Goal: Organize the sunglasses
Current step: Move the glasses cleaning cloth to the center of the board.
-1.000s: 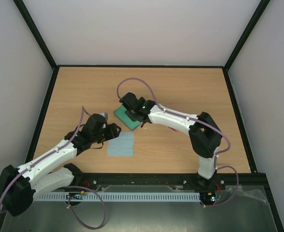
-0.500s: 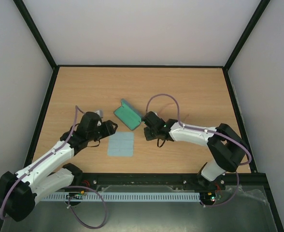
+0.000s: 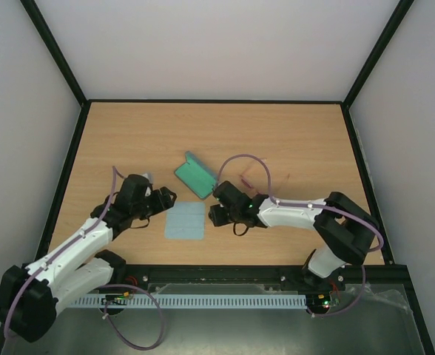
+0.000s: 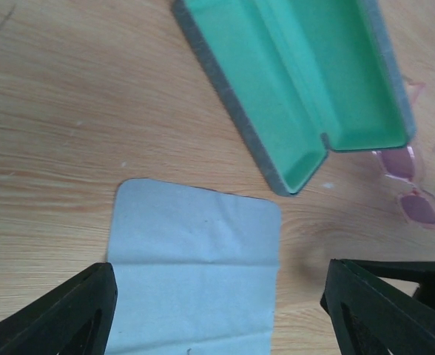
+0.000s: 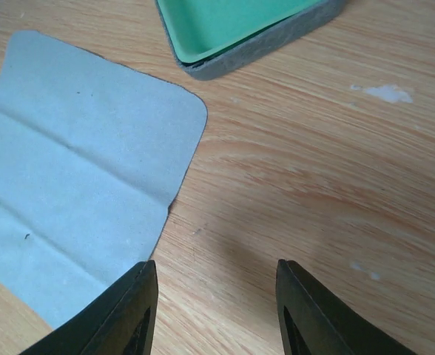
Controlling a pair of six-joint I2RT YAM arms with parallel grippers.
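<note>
Three views, taken in turn. Left wrist: seeing the left gripper [image 4: 217,296] gaping wide over the cleaning cloth [image 4: 195,266], gripping nothing; noting the pink sunglasses [image 4: 422,209] lying just beyond the open glasses case [image 4: 306,89]. Right wrist: seeing the right gripper [image 5: 214,296] partly spread, empty, hovering beside the cloth's corner. From above: placing the sunglasses midway across the worktop [image 3: 129,133], just right of the case, cloth nearer the near edge. Probably best reaching over, pinching the frame's bridge gently, sparing the slim arms.

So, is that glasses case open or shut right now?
Open: the case shows bare green lining with its lid folded back, and the pink sunglasses lie outside, beside it.
</note>
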